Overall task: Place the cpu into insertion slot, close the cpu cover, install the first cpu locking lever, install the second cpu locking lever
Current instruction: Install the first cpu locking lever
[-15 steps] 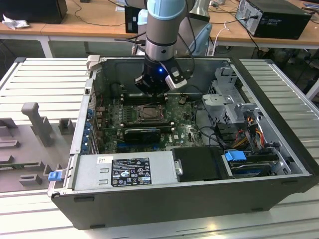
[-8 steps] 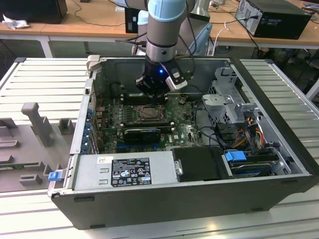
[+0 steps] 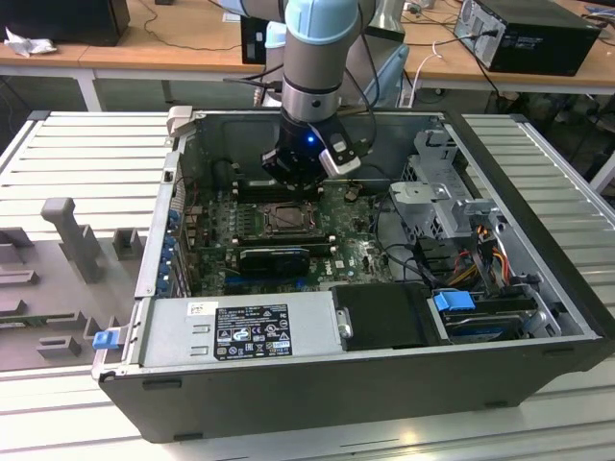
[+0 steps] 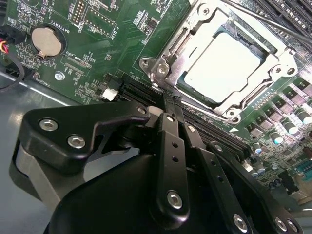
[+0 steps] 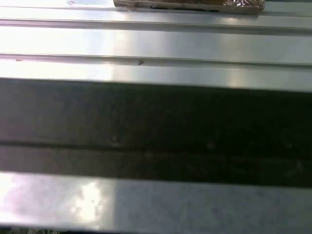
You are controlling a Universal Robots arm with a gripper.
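The cpu, a pale silvery square chip, lies flat in the socket on the green motherboard. The cpu cover, a metal frame with a large window, lies down around it. A thin locking lever rod runs along the socket's far edge. In the second wrist view my gripper is shut, its black fingertips together just off one corner of the socket with nothing between them. In the exterior view the gripper hangs inside the open computer case, right behind the socket.
A long black card sits in front of the socket, with the power supply nearer still. A drive cage and cables fill the exterior view's right. A coin battery sits on the board. The case wall crosses the first wrist view.
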